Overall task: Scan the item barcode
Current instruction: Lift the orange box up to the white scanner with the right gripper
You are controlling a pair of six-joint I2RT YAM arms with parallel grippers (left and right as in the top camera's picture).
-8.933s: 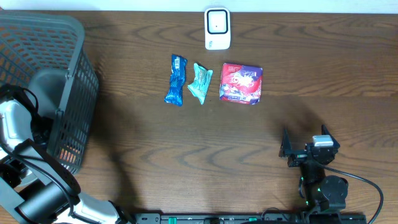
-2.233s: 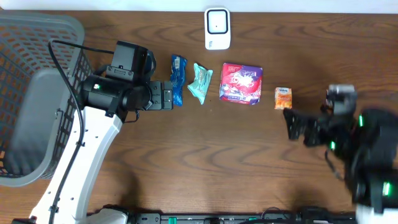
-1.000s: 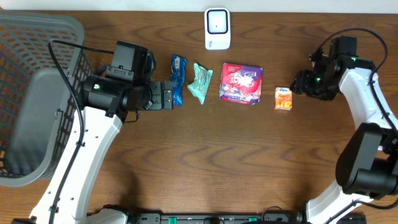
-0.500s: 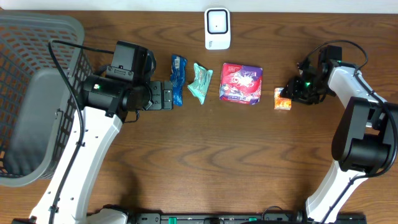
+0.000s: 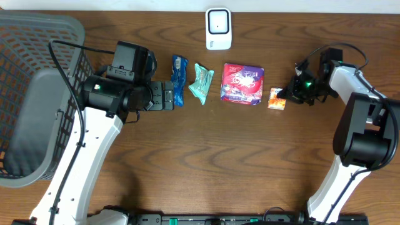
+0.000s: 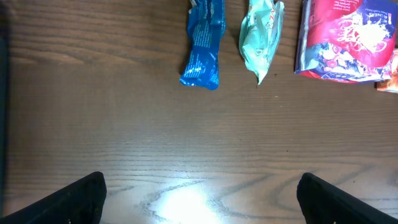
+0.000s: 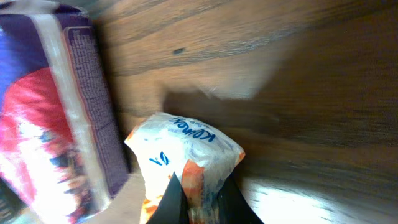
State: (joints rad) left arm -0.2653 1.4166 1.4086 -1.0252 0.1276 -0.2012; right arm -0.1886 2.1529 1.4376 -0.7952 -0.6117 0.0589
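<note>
**Pincer on the right nips the orange packet**

Right pincer (image 5: pixel 290 94) is pressed together, and my two dark fingertips (image 7: pixel 177 202) are pinching the near edge of the small orange-and-white packet (image 5: pixel 277 99). From the wrist camera, the crinkled wrapper bulges out just past the tips, blue print on top. The packet sits at the right end of the row of goods, just beside the right edge of the purple-and-red bag (image 5: pixel 242 83). I can't tell whether the two are touching, or whether the packet is clear of the desk (image 5: pixel 206 162).

Moving outward along the row, there's a teal wrapper (image 5: pixel 201 83), then a blue wrapper (image 5: pixel 178 80). Beyond the bag, at the far edge of the desk, stands the white scanner (image 5: pixel 218 28).

Over on the other side, my left pincer (image 5: pixel 166 95) is spread wide and holding nothing, poised just beside the blue wrapper. The grey mesh basket (image 5: pixel 37 37) fills the far left corner.
</note>
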